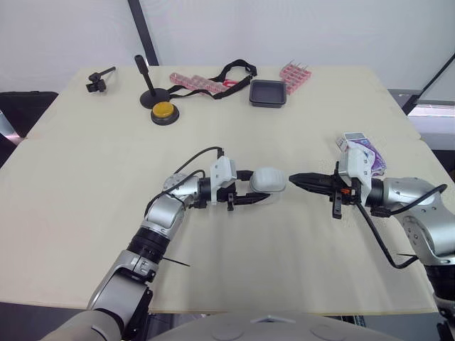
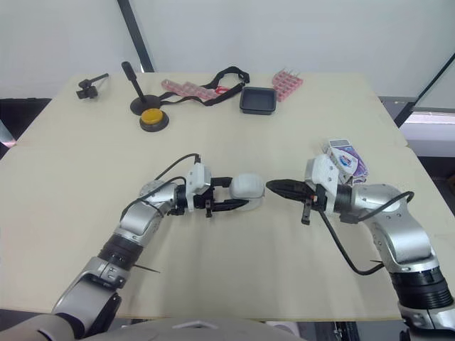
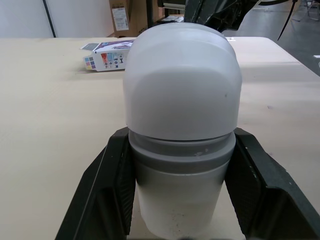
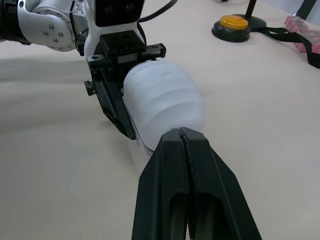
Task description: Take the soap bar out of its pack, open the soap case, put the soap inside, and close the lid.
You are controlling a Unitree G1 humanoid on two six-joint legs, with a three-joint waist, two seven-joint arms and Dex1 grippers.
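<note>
The soap case (image 3: 182, 90), white with a grey band below its lid, is closed and is held above the middle of the surface (image 1: 106, 177). The left gripper (image 1: 261, 187) is clamped on it, one black finger on each side of its lower part, and the rounded lid end points up. The right gripper (image 1: 293, 178) has its two fingers pressed together with nothing between them; its tips are just beside the lid end, and I cannot tell if they touch it. The soap pack (image 1: 366, 149), a white and purple box, lies on the surface close to the right arm. At the far side stand a yellow button (image 1: 164, 111) and a black tray (image 1: 268, 93), well apart from the case.
</note>
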